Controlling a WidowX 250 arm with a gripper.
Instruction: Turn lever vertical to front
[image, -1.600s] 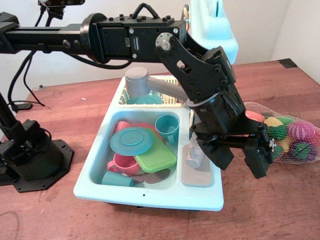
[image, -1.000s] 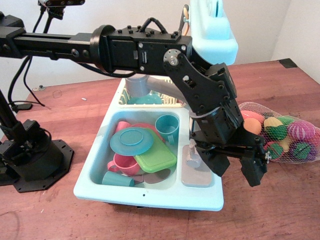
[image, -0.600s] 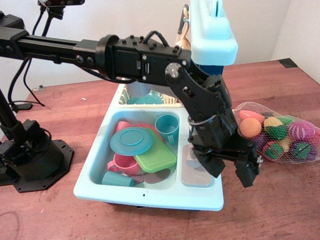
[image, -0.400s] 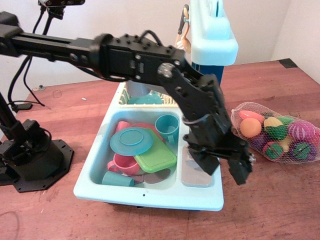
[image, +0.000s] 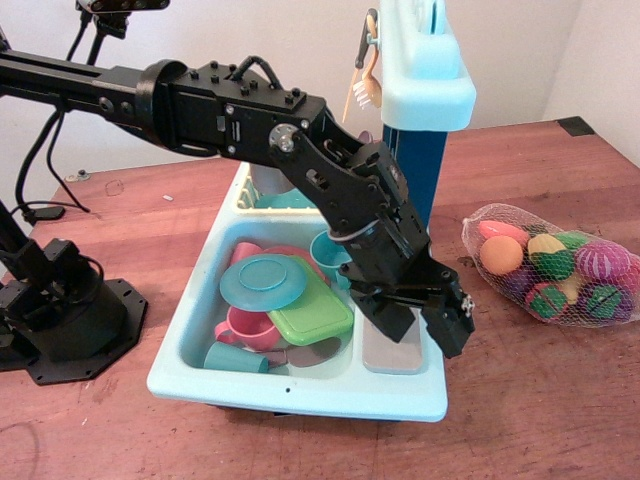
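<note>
End effector (image: 420, 325) at centre-right of frame, jaws spread wide, gripping nothing, over grey plate (image: 392, 352) on sink (image: 300, 385) edge; lever hidden behind it.

A reddish wooden table (image: 150, 440) is seen carrying a pale blue toy sink (image: 300, 385) right under the gripper (image: 420, 325), a mesh bag of toy produce (image: 550, 265) to its right, and the arm's black base (image: 60, 320) far left.
</note>
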